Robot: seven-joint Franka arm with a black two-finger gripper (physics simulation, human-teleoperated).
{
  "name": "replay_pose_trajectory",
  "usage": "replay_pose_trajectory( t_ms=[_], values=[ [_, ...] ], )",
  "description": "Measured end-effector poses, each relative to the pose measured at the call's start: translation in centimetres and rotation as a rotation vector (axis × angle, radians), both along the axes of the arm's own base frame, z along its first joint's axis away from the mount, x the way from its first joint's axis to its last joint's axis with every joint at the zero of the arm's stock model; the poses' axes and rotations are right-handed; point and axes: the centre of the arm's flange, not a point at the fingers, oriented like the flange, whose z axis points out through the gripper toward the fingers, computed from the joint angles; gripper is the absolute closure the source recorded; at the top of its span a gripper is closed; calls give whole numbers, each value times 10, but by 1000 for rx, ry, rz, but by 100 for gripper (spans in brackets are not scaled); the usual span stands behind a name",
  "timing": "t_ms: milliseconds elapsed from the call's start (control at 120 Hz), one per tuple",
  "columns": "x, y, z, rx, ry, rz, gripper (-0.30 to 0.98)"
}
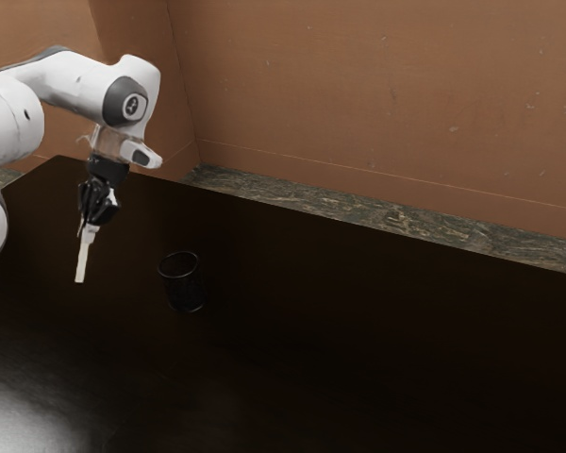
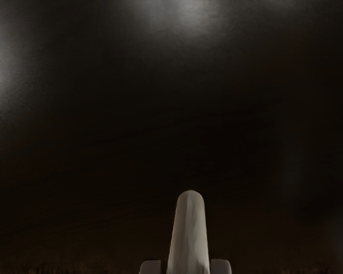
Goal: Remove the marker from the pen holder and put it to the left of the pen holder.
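Nearer on the dark table point(image 1: 358, 359) stands the pen holder point(image 1: 182, 285). To the exterior view's left of it, the gripper point(image 1: 94, 217) pinches the pale marker point(image 1: 84, 259), pointing down, outside the holder. Farthest is the brown wall point(image 1: 377, 94).

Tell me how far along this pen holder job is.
Out already: the marker is clear of the pen holder, off toward the exterior view's left. In hand: the gripper is shut on it, a fingertip on either side in the wrist view. Left: setting it down on the table to the holder's left and letting go.
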Motion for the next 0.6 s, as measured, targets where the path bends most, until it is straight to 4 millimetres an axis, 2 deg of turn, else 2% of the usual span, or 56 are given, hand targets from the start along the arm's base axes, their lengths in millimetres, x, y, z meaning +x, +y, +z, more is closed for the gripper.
replay_pose_trajectory(
  t_ms=[125,242,333,500,600],
  values=[
    [7,5,-54,31,106,36,76],
    [7,6,-88,51,163,65,77],
    [8,4,-102,62,178,79,77],
    [14,-6,-116,62,154,85,76],
    [16,-8,-118,61,140,101,56]
  ],
)
